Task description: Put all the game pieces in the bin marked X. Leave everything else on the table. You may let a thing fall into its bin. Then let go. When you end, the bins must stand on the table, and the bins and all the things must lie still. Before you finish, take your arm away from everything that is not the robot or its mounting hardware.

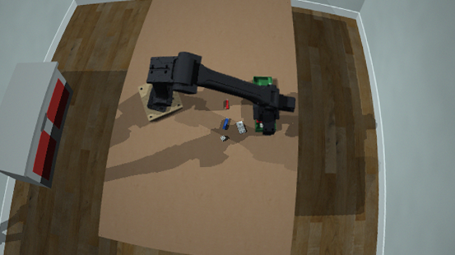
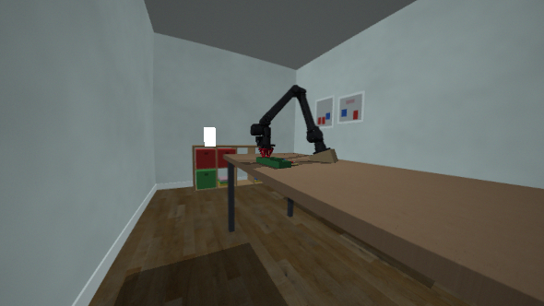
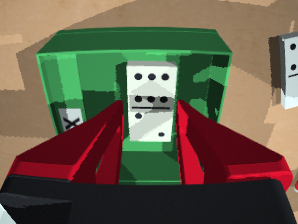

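My gripper (image 3: pixel 149 110) (image 1: pixel 268 128) (image 2: pixel 266 153) hangs right over the green bin marked X (image 3: pixel 67 63) (image 1: pixel 257 126) and its red fingers stand a little apart. A white domino (image 3: pixel 152 99) is between the fingertips but clear of them, down inside the bin, with green floor showing below it. The X label (image 3: pixel 68 120) sits on the bin's right inner side. A second white domino (image 1: pixel 241 127) (image 3: pixel 288 70) lies on the table just left of the bin. A small grey die (image 1: pixel 223 137) lies farther left.
A blue piece (image 1: pixel 226 123) and a red piece (image 1: pixel 227 104) lie on the table left of the bin. A second green bin (image 1: pixel 263 80) stands behind, partly under the arm. The arm's base plate (image 1: pixel 146 92) is at the left. The table edge is close on the right.
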`<state>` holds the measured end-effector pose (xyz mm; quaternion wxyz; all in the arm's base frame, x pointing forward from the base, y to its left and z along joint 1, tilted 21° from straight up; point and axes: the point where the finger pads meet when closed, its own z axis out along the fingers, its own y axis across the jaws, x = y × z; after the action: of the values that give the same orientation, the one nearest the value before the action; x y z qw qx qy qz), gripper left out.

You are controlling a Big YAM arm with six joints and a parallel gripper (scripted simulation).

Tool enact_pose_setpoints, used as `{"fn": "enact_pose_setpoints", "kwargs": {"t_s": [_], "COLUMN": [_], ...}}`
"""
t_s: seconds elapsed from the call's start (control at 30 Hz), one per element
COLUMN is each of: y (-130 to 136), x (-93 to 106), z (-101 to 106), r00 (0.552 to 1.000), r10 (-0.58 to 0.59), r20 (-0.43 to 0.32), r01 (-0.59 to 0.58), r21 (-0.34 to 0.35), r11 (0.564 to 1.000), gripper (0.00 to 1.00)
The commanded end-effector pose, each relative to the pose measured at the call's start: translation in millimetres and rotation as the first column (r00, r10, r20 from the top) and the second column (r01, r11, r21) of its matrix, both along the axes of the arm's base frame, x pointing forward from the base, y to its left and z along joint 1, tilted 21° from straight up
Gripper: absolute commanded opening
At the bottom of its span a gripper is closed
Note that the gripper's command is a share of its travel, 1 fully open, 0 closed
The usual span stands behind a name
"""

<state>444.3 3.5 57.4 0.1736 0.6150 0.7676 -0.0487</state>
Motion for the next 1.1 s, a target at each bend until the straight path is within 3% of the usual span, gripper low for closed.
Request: {"fn": "enact_pose_setpoints", "kwargs": {"t_s": [0.0,0.3,0.5,0.7,0.73,0.83,1.0,1.07], "y": [-6.2,-6.6,1.2,11.2,10.0,12.6,14.4,15.2], "x": [8.9,8.7,17.9,16.0,5.3,14.6,13.2,12.9], "z": [11.7,11.7,37.4,35.9,32.2,47.4,47.1,56.3], "r00": [0.999,0.999,0.998,0.998,0.999,0.998,0.998,0.998], "r10": [-0.002,-0.002,-0.008,0.005,0.005,0.005,0.005,0.005], "r20": [0.039,0.039,0.069,0.055,0.041,0.070,0.055,0.070], "r01": [0.002,0.002,0.007,-0.006,-0.005,-0.006,-0.005,-0.005], "r21": [0.004,0.004,0.011,0.010,0.007,0.011,0.008,0.010], "r11": [1.000,1.000,1.000,1.000,1.000,1.000,1.000,1.000], "gripper": [0.30,0.30,0.30,0.30,0.30,0.30,0.30,0.30]}}
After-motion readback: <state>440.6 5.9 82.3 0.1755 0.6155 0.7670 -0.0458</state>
